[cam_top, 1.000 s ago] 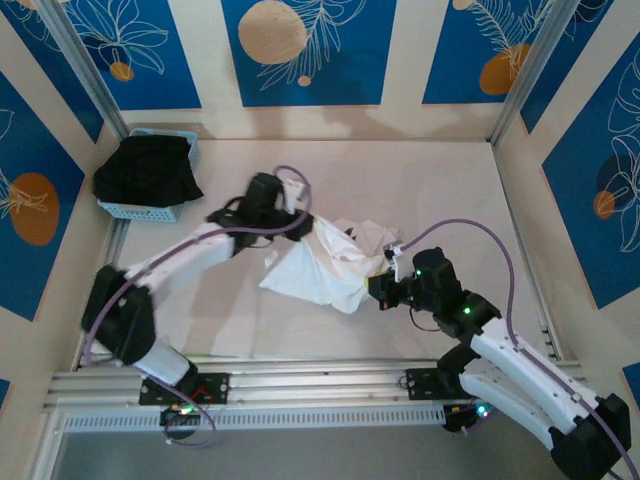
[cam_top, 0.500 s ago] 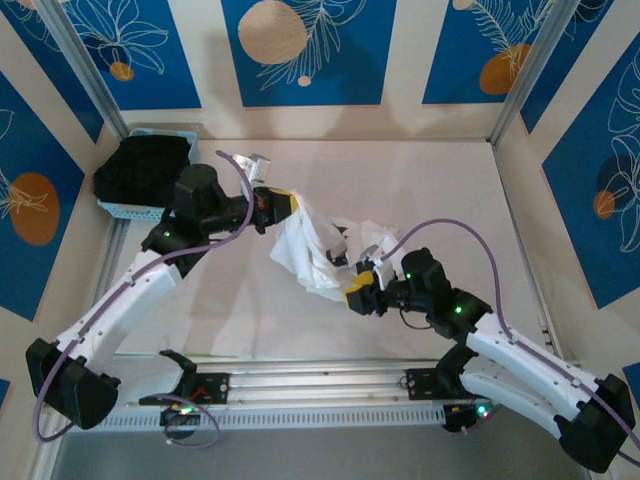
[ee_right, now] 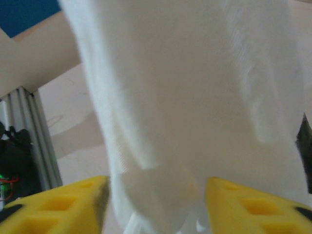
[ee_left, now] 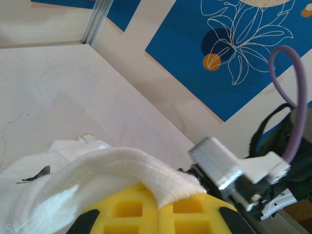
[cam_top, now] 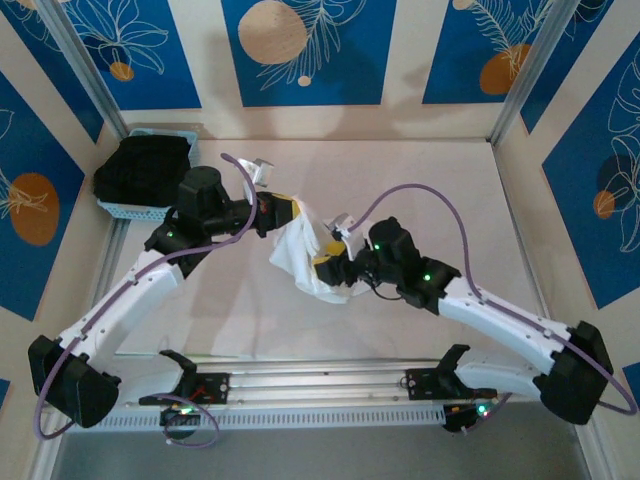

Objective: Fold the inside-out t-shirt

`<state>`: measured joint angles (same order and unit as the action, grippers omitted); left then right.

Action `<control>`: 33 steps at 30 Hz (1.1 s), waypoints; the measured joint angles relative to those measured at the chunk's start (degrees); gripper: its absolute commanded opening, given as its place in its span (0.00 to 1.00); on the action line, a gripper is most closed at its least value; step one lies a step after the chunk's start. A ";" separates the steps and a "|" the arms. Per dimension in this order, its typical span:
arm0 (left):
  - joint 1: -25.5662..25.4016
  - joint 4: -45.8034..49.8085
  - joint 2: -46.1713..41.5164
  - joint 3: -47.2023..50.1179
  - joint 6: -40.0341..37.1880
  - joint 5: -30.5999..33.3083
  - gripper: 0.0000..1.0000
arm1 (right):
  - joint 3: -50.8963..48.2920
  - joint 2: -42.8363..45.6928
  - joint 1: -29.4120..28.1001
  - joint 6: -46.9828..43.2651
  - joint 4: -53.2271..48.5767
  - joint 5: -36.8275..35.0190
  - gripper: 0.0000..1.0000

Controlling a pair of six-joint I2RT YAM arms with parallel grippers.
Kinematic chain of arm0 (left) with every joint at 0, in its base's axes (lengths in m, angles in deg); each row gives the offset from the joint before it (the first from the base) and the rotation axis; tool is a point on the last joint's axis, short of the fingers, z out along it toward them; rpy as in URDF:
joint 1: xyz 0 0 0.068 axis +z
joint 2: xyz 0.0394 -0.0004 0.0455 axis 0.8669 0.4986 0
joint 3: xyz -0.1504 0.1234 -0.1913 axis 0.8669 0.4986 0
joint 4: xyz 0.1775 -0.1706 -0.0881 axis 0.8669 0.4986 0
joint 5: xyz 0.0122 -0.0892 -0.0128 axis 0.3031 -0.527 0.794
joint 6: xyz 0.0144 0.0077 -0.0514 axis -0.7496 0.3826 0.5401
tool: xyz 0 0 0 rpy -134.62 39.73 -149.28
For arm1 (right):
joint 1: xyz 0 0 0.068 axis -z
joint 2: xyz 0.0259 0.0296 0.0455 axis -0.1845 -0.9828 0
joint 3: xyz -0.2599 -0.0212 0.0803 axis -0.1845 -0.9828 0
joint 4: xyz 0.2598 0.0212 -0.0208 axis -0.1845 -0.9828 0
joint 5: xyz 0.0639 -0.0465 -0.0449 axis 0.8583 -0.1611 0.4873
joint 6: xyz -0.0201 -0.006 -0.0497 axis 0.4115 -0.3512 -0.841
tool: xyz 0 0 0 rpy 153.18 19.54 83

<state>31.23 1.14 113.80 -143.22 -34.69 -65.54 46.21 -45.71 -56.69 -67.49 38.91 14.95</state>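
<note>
Mid-worktop [cam_top: 450,190], the inside-out t-shirt [cam_top: 298,255] hangs bunched from the left fingers [ee_left: 141,219], clamped together on its edge. The right fingers [ee_right: 73,204] stand apart around a hanging fold; they should probably close on one layer only, then spread the cloth sideways

Holds left arm bent at the elbow, forearm pointing right, left tool [cam_top: 284,212] clamped shut on the shirt [cam_top: 303,255]. Stretches right arm leftward and low, right tool [cam_top: 330,268] near the left one, jaws parted, yellow fingers [ee_right: 58,204] either side of the shirt.
</note>
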 measured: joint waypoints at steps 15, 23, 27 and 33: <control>-0.13 10.01 4.74 -0.04 -3.80 17.25 0.00 | -1.44 4.17 12.20 12.48 12.59 28.50 0.04; -0.42 14.29 6.69 0.00 -6.51 24.02 0.47 | -2.84 0.66 14.75 17.73 17.27 37.09 0.04; -2.14 15.89 2.86 2.97 -7.80 28.20 0.60 | -2.86 0.28 16.63 18.67 17.68 38.45 0.04; -8.85 16.57 -3.39 6.49 -9.40 26.67 0.56 | -3.23 0.13 18.32 19.06 17.99 39.63 0.04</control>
<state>22.38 17.71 110.42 -136.73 -44.09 -38.87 42.98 -45.58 -38.38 -48.43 56.90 54.58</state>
